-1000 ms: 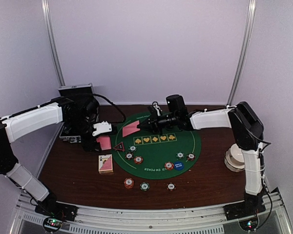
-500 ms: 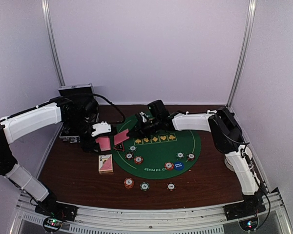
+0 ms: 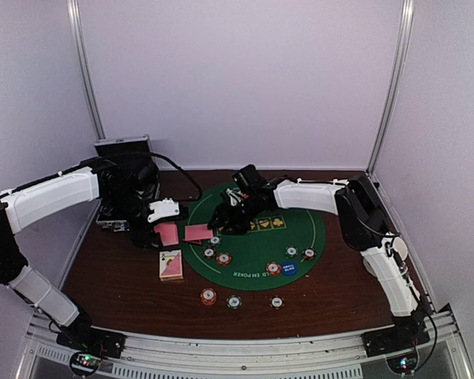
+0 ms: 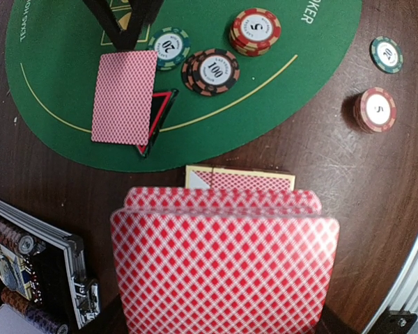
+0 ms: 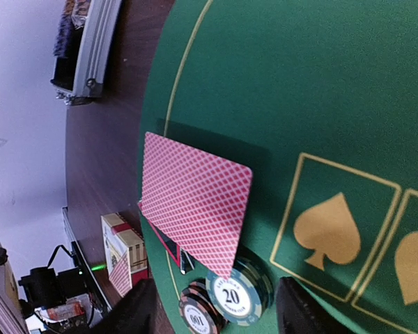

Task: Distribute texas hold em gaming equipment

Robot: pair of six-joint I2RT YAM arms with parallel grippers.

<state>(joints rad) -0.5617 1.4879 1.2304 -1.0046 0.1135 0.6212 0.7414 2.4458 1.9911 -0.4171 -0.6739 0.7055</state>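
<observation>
A robot-lab test booth: bare white walls point(image 3: 237, 79), aluminium-railed table point(image 3: 118, 280).

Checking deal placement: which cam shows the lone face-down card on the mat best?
Left wrist: the card is seen from nearly overhead, all four corners visible, one edge over the black-red triangle. Right wrist shows the card whole but oblique; in top external the card is a small pink patch.

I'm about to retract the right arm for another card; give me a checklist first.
1. Right gripper open, nothing in it: ok.
2. Single card face down on the green mat: ok.
3. Card clear of the black-red triangle: not ok, it overlaps it.
4. Card clear of the 20 chip: not ok, a corner overlaps it.
5. Left gripper shut on the deck: ok.
</observation>
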